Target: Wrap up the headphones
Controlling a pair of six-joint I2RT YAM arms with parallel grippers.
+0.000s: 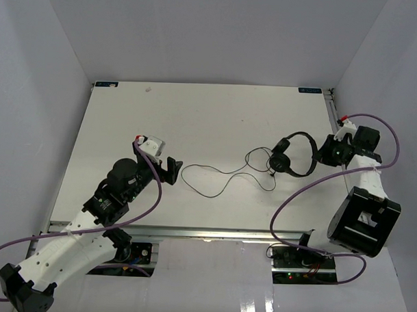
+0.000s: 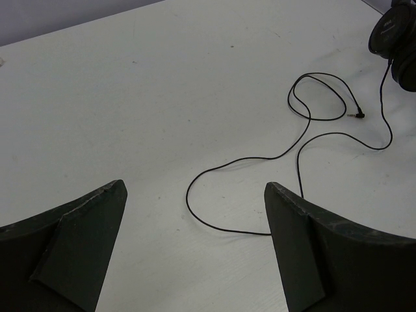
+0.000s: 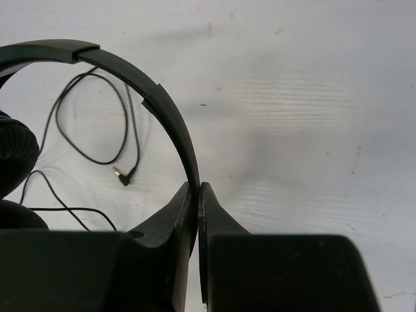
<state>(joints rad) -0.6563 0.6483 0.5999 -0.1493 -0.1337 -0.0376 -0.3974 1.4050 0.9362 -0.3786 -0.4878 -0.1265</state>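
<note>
The black headphones (image 1: 291,155) lie at the right of the white table, earcups to the left, thin headband arching right. My right gripper (image 1: 321,157) is shut on the headband (image 3: 162,110), which passes between the fingers in the right wrist view. The thin black cord (image 1: 214,180) trails left across the table in loops; its plug (image 2: 359,116) lies free near the earcups. My left gripper (image 1: 172,170) is open and empty, high over the table beside the cord's leftmost loop (image 2: 214,195), which lies between the fingers in the left wrist view.
Purple robot cables (image 1: 310,187) loop from both arms near the table's front edge. White walls enclose the table on three sides. A small white part (image 1: 151,144) sits on the left wrist.
</note>
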